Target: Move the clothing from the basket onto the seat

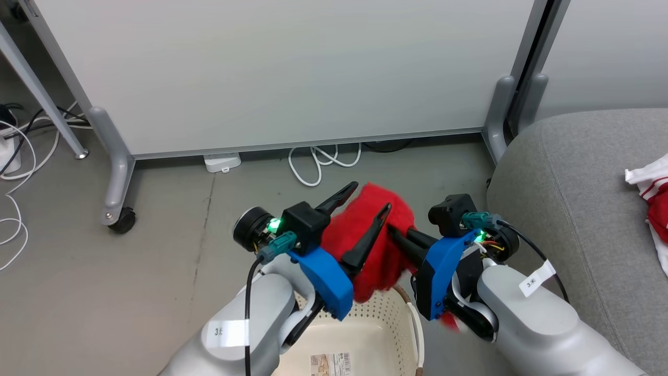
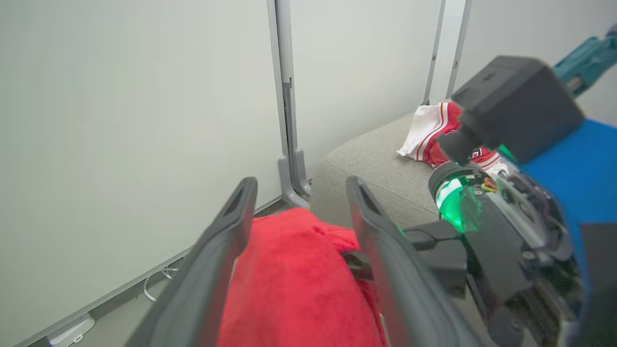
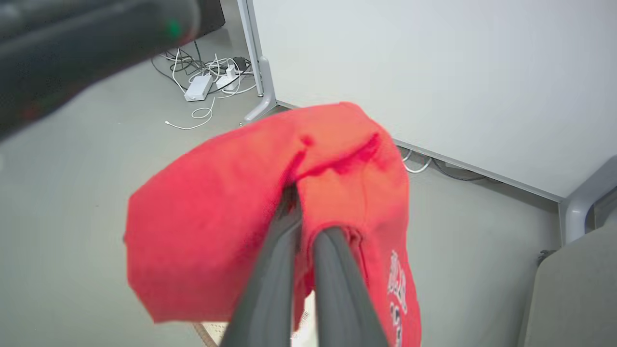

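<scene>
While my right claw (image 1: 392, 231) is clamped shut on the red jersey (image 1: 383, 261), holding it up just above the basket (image 1: 365, 318) rim, my left claw (image 1: 371, 196) stands wide, fingers either side of the cloth. Another red-and-white garment (image 1: 655, 198) lies on the grey sofa (image 1: 563, 198) to my right.

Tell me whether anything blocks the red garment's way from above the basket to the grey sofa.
Nothing visible does. The soft red garment, pinched in the right pincer, hangs above the cream perforated plastic basket; only bare floor lies before the grey upholstered sofa. The open left pincer straddles it.
</scene>
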Available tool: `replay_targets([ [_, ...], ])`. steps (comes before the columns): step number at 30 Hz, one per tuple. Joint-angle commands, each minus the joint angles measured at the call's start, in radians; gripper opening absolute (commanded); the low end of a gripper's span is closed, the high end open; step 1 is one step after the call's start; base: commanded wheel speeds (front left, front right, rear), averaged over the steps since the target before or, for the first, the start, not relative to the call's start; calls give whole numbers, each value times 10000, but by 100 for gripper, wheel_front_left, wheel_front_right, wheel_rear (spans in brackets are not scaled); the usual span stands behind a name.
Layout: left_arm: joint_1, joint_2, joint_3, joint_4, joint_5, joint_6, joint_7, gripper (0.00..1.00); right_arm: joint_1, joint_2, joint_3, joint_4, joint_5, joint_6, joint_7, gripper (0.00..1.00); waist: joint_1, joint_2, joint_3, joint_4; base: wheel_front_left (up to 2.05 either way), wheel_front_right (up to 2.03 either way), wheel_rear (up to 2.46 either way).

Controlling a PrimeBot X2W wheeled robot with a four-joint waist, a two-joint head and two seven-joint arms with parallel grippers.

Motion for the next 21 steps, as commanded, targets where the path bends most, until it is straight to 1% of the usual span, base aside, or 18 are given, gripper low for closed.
replay_targets([
  [1,170,62,95,-46,70,-23,-45,100,-175,-49,22,24,97,1,-88,0,0,0,-4,-5,0,0,0],
  [8,1331,347,1328,-825,892,106,-44,100,-188,-103,130,74,176,1,-228,0,0,0,9,-51,0,0,0],
  [17,3430,673,3151,-2378,2249,70,-36,100,-287,-186,188,43,207,1,-370,0,0,0,28,-202,0,0,0],
  [21,4255,584,3903,-2576,2589,40,-36,100,-260,-244,175,19,195,1,-439,0,0,0,12,-248,0,0,0],
])
